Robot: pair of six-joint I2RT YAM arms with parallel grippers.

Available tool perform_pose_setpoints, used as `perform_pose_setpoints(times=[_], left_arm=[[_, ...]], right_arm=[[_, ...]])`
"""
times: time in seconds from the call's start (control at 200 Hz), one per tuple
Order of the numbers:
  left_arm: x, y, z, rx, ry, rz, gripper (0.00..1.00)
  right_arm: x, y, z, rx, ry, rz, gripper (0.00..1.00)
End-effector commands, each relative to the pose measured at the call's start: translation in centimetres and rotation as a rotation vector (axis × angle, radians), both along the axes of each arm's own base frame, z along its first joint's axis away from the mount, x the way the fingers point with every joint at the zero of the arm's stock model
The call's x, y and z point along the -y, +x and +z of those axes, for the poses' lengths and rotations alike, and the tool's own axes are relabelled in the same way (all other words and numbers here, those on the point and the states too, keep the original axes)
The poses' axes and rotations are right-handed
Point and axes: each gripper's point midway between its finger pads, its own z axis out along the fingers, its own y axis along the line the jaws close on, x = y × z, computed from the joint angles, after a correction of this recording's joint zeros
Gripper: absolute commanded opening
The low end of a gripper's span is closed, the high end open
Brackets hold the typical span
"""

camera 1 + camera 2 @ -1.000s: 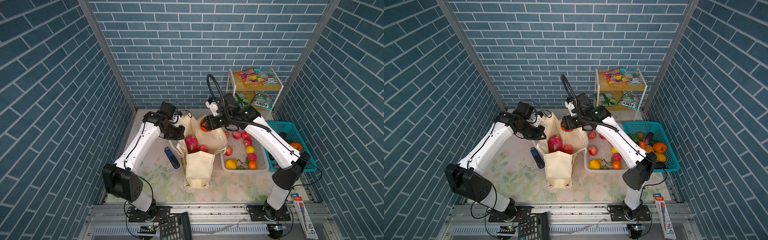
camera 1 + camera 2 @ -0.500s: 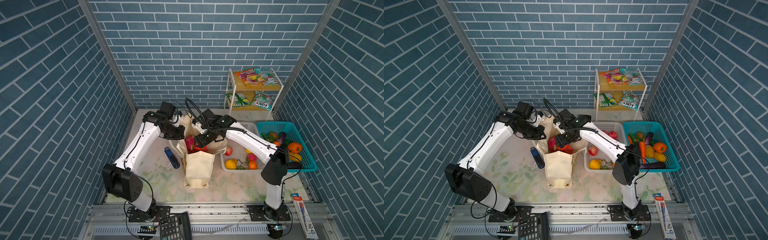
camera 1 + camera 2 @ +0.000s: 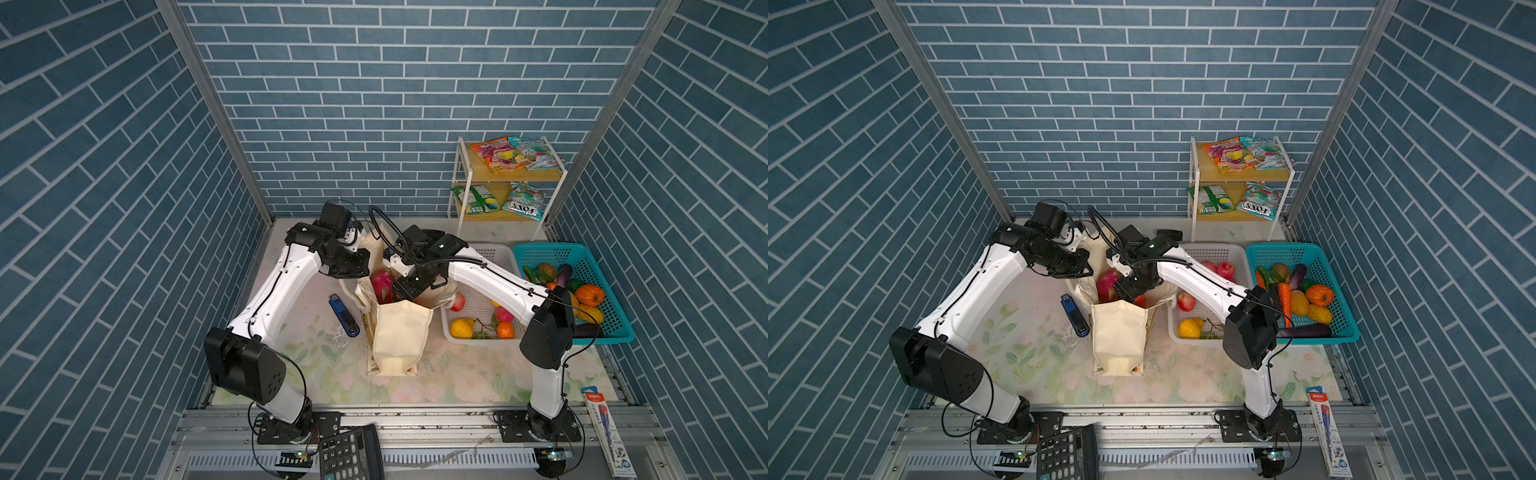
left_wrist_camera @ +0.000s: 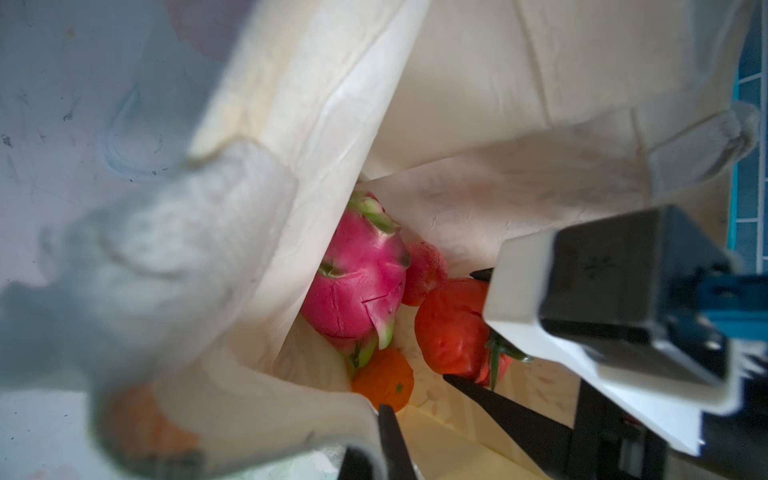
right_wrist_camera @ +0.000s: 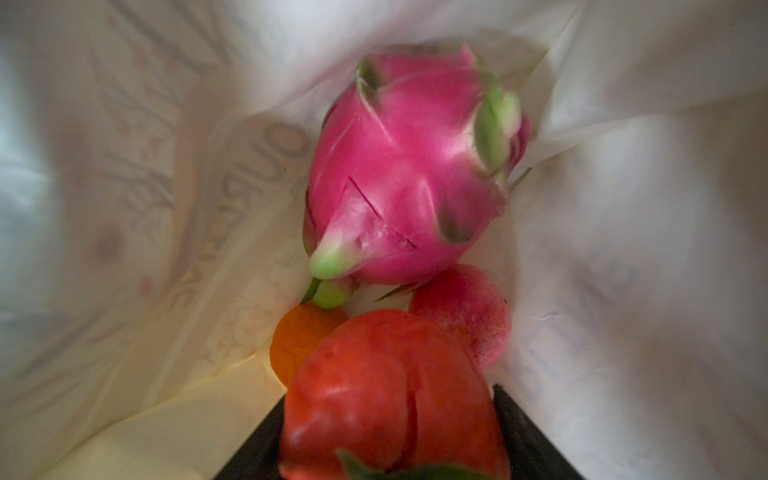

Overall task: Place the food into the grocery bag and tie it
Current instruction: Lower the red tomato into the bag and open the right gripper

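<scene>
**Grocery bag** (image 3: 401, 332): cream canvas, standing upright near the centre of the table (image 3: 332, 374), mouth open upward. Both wrist views show what is inside: a magenta dragon fruit (image 5: 399, 174) with green scales, a pink-red fruit (image 5: 465, 316) touching it, and an orange fruit (image 5: 297, 338) just beside both. In both top views the dragon fruit shows at the 9 o'clock side of the mouth. The right pincer (image 5: 390, 395) reaches into the mouth from 3 o'clock. Its fingers (image 5: 523, 432) are clamped on either side of a red fruit (image 5: 386, 365) with a green calyx, held close to the pink-red and orange fruits. The left pincer (image 4: 372, 440), jaws together, pinches the bag's rim fabric at about 10 o'clock, and a white strap handle (image 4: 166, 257) hangs blurred near that camera. At 3 o'clock of the bag stands a white basket (image 3: 490, 249) of loose fruit, and just beyond it a teal basket (image 3: 552, 249) of vegetables. A blue stapler (image 3: 344, 313) lies at 9 o'clock. At 1 o'clock, against the back wall, a shelf (image 3: 519, 176) carries an orange-pink snack packet (image 3: 496, 156) and a teal snack packet (image 3: 536, 151) on its upper tier. A calculator (image 3: 351, 455) lies at 6 o'clock, on the front rail.
</scene>
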Motion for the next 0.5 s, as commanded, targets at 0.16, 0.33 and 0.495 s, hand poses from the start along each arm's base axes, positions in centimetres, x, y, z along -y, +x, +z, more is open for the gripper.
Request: perform_pose_setpoints(times=[0.16, 0.33, 0.495], left_arm=[[0.3, 0.2, -0.1, 0.003, -0.007, 0.014, 0.05], [0.1, -0.2, -0.2, 0.000, -0.004, 0.020, 0.05], [-0.1, -0.6, -0.5, -0.005, -0.003, 0.024, 0.05]], right_arm=[[-1.0, 0.0, -1.4, -0.029, -0.006, 0.065, 0.55], [-1.6, 0.3, -2.2, -0.038, 0.004, 0.057, 0.59], [-1.6, 0.4, -3.2, -0.039, -0.002, 0.059, 0.65]])
